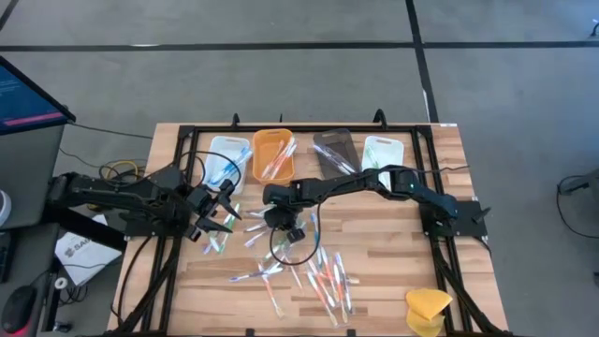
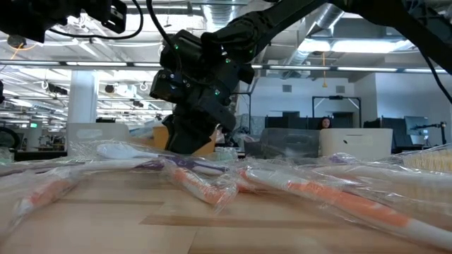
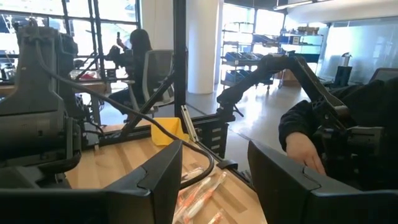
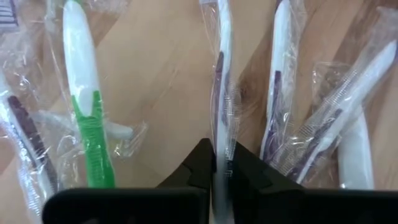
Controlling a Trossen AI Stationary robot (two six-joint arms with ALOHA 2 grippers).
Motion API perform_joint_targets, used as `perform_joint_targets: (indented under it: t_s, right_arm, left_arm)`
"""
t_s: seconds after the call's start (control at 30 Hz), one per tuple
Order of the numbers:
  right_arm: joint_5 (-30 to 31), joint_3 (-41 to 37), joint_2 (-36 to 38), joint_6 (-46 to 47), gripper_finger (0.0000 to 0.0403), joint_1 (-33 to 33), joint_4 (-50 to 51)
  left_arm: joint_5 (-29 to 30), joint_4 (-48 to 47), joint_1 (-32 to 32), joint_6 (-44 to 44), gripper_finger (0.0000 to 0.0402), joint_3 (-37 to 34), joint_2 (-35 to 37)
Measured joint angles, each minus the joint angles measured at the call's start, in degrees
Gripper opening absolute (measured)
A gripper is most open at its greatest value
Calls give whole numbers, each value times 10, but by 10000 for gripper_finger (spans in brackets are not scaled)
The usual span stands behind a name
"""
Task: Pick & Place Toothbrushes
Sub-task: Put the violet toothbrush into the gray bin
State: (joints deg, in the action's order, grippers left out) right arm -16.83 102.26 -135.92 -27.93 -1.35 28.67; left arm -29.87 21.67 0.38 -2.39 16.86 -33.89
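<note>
The right arm reaches from its base at the right side of the counter across to the middle, bent at the elbow, with its wrist turned down at a slant. The right pincer (image 4: 219, 167) is low at the counter surface, and its two dark fingers (image 4: 196, 165) are closed together on a thin wrapped toothbrush (image 4: 221, 74) with a white and purple handle. In the low view this arm comes down from above. The left arm is folded and raised at the left side of the counter. The left pincer (image 3: 214, 180) is held level above the surface, with its fingers (image 3: 155, 180) apart and nothing between them.
</note>
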Motion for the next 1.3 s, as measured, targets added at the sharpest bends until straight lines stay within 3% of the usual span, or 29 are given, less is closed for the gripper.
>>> perform_joint_targets:
  t_s: [0.53,1.0,1.3]
  right_arm:
    - [8,-1,-1,45,20,5,17]
    - [135,-5,36,52,20,44,63]
    - [185,-4,37,57,20,59,64]
  left_arm:
    - [0,-1,0,0,176,0,0]
    - [0,-2,0,0,176,0,0]
    - [0,-2,0,0,176,0,0]
